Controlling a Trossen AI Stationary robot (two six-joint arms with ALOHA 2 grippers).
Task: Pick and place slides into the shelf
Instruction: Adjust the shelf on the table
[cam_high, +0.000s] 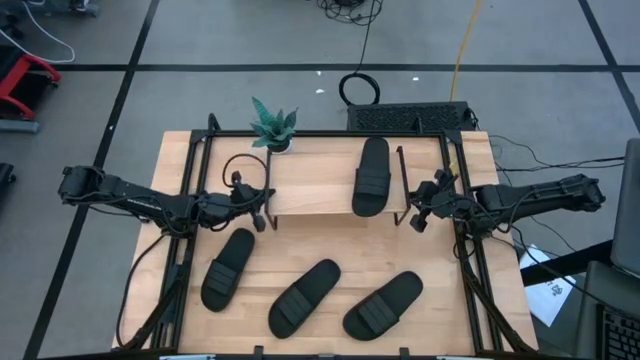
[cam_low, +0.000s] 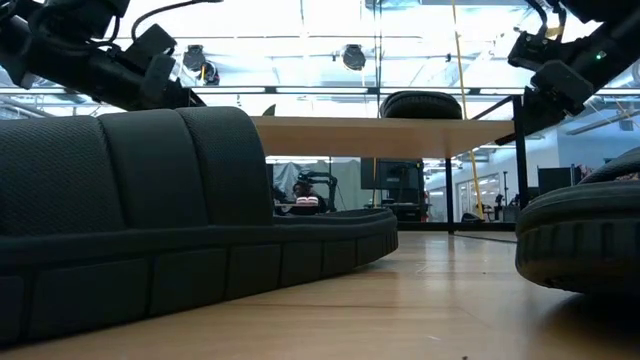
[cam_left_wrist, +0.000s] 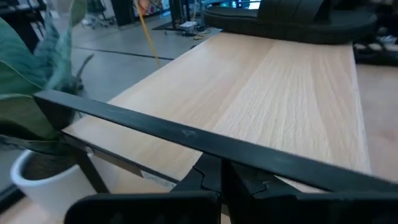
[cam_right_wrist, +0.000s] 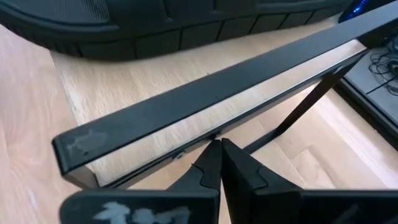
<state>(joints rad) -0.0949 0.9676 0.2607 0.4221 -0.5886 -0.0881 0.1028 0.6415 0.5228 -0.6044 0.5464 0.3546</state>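
Though perhaps unbranded, one slide (cam_high: 371, 177) shelved (cam_high: 310, 182)

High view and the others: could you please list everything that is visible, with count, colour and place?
slide on the shelf: one, black, lying on the right part of the top board
slides on the table: three, black, in a row along the near side, in front of the shelf
shelf: one, light wood top with black metal frame, at the far middle of the table
table: one, light wood, under everything
potted plant: one, green leaves in a white pot, at the shelf's far left corner
left gripper: one, dark, fingers shut, at the shelf's left end
right gripper: one, dark, fingers shut, at the shelf's right end
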